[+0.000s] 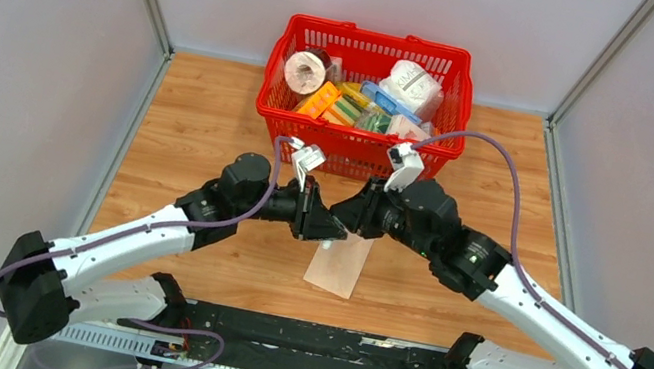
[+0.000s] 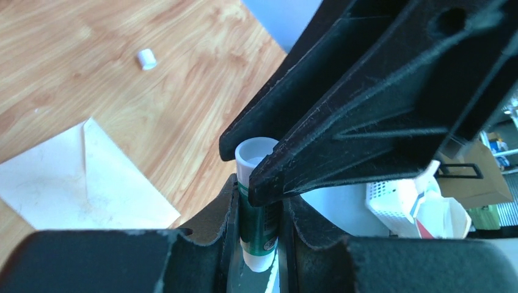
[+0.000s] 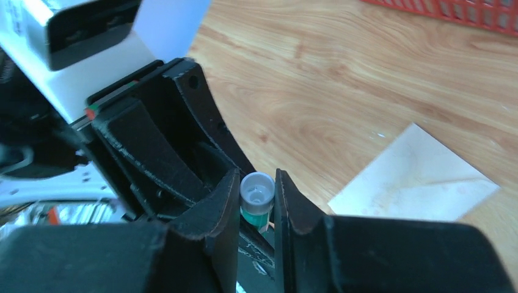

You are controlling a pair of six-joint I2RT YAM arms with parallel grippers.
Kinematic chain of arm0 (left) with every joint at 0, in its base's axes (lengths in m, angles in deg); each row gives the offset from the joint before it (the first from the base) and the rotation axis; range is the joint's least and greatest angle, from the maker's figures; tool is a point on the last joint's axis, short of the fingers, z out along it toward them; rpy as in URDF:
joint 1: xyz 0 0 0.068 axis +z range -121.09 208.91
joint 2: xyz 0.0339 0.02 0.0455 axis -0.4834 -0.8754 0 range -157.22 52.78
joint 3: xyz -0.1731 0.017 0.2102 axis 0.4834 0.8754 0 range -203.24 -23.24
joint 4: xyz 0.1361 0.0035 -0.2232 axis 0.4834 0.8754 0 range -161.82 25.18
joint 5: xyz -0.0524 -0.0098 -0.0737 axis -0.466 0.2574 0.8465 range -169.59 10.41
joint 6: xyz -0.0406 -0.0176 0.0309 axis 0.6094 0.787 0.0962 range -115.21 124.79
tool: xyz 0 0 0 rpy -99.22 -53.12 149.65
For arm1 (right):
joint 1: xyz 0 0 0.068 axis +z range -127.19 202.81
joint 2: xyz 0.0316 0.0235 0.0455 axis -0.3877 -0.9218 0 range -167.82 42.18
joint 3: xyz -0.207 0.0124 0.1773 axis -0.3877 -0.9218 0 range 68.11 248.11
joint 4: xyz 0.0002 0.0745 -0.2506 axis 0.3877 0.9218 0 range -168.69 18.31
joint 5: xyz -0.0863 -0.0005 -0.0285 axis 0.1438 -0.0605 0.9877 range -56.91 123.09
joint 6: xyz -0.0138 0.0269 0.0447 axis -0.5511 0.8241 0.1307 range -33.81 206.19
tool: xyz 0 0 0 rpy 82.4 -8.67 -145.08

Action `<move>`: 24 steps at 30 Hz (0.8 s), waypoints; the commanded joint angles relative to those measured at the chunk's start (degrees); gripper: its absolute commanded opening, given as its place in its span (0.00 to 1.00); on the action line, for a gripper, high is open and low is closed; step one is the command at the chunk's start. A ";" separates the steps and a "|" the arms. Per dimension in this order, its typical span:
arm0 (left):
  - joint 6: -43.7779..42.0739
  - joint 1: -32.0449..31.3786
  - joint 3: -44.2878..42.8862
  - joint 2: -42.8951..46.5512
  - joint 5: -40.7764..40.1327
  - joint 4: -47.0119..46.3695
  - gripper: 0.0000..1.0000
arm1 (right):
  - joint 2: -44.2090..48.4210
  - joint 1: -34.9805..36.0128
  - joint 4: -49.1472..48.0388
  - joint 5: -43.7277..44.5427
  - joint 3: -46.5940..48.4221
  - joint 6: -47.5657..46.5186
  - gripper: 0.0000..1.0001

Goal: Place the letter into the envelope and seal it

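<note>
Now | left claw (image 2: 259, 198) grips glue stick (image 2: 259, 231) | right claw (image 3: 256, 182) pinches its end (envelope (image 1: 339, 266) below) | basket (image 1: 356, 145) behind

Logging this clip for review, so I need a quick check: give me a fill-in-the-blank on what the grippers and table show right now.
1. The glue stick, pinched by the left gripper and the right gripper, has a ___ body.
2. The envelope lies flat on the ___ table.
3. The basket behind the arms is ___.
Missing words: green; wooden; red.
</note>
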 commanded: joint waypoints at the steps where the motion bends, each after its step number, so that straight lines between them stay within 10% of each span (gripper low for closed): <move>1: 2.15 -0.10 -1.03 4.69 9.58 -9.24 0.00 | 3.70 -4.80 -10.76 -16.33 -3.84 -5.67 0.06; 16: 13.93 -0.10 -0.06 11.29 24.19 -27.36 0.00 | 4.32 -7.71 -33.11 -45.73 -8.15 -0.66 0.12; 20: 0.63 -0.10 -4.35 11.99 15.45 -3.20 0.00 | 5.47 -7.62 -18.66 -33.82 -4.04 -5.04 0.55; 24: -7.50 -0.37 -11.21 8.57 -2.85 17.52 0.00 | 4.24 -6.22 -2.81 -13.07 3.08 -5.06 0.66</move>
